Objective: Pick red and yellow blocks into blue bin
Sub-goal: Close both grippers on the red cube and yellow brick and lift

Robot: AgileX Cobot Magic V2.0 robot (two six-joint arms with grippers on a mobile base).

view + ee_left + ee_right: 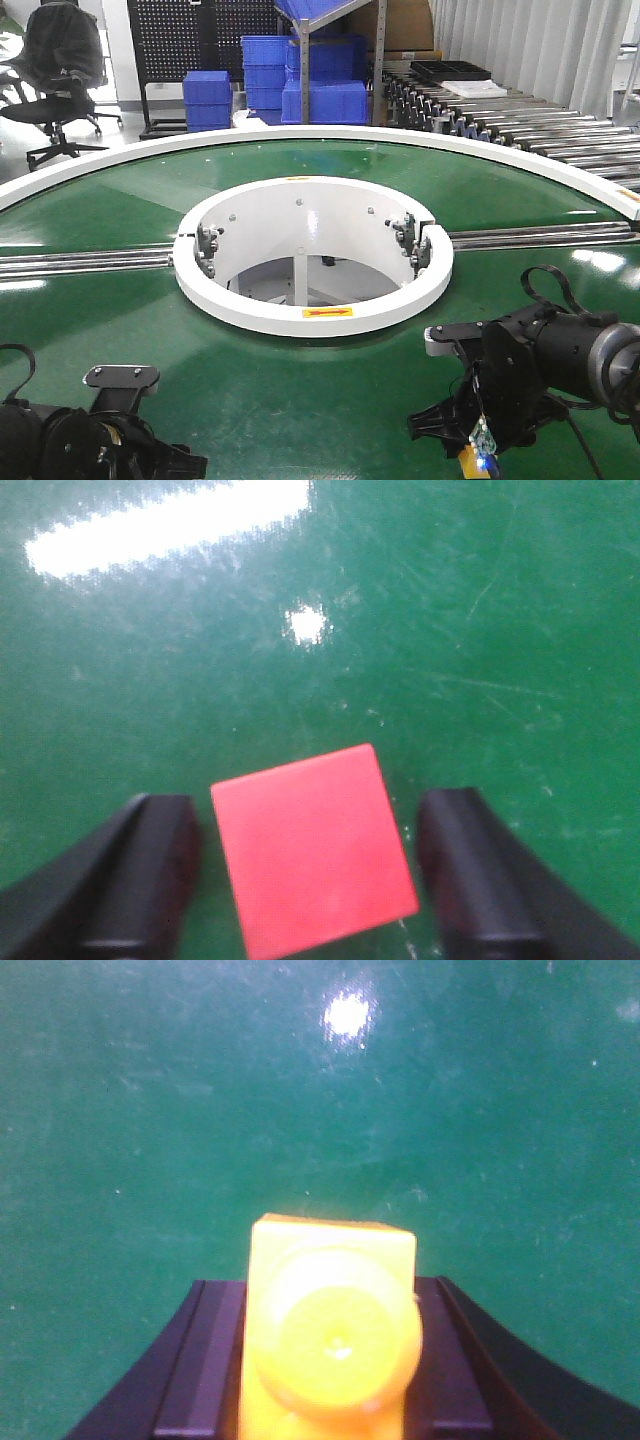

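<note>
Grasping stage | left hand [308,830] apart, straddling red cube [312,855] on green surface [450,630] | right hand [332,1360] clamped on yellow brick [333,1320] | blue bins seen only in the background | neither block binned yet

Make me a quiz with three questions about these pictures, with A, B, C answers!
1. Where is the red cube?
A. in a bowl
B. between the fingers of the left gripper
C. on a plate

2. What colour is the surface under it?
A. grey
B. brown
C. green

3. What is the right gripper doing?
A. squeezing the yellow brick
B. open and empty
C. holding a ball

Answers: 1 B, a black finger stands on each side of it; 2 C, green shows all around; 3 A, its fingers press against both sides of the brick.
</note>
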